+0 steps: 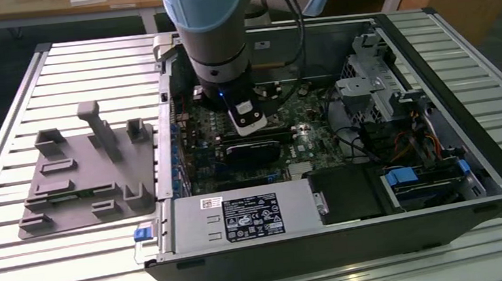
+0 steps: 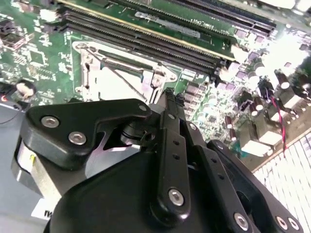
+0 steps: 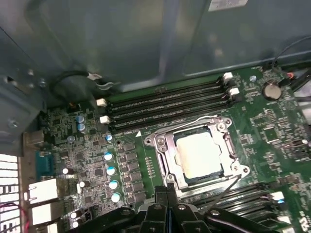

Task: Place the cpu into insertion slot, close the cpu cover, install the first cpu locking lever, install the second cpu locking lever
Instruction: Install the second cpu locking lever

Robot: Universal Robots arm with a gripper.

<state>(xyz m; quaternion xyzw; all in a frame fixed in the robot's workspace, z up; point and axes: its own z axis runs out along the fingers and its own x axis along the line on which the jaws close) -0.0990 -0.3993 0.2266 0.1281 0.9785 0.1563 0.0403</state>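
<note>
The silver-tan cpu (image 3: 199, 154) lies flat in the insertion slot (image 3: 241, 170) on the green board. The cpu cover (image 3: 165, 145) is down over it, and the chip's face shows through the window. Thin wire levers (image 3: 221, 189) run along the socket's sides; whether they are latched I cannot tell. My gripper (image 3: 167, 190) is shut with nothing visible between the fingers, its tips just off one corner of the socket. In the second wrist view the black gripper (image 2: 170, 99) points at the cover (image 2: 121, 77). In the exterior view the gripper (image 1: 252, 128) hangs inside the open computer case.
Long black memory slots (image 3: 165, 104) flank the socket, with capacitors (image 3: 112, 170) and rear port blocks (image 3: 41, 194) nearby. The case wall (image 3: 121, 39) rises behind. A grey fixture tray (image 1: 81, 176) lies on the slatted table; a power supply (image 1: 239, 216) and drive cage (image 1: 373, 82) crowd the case.
</note>
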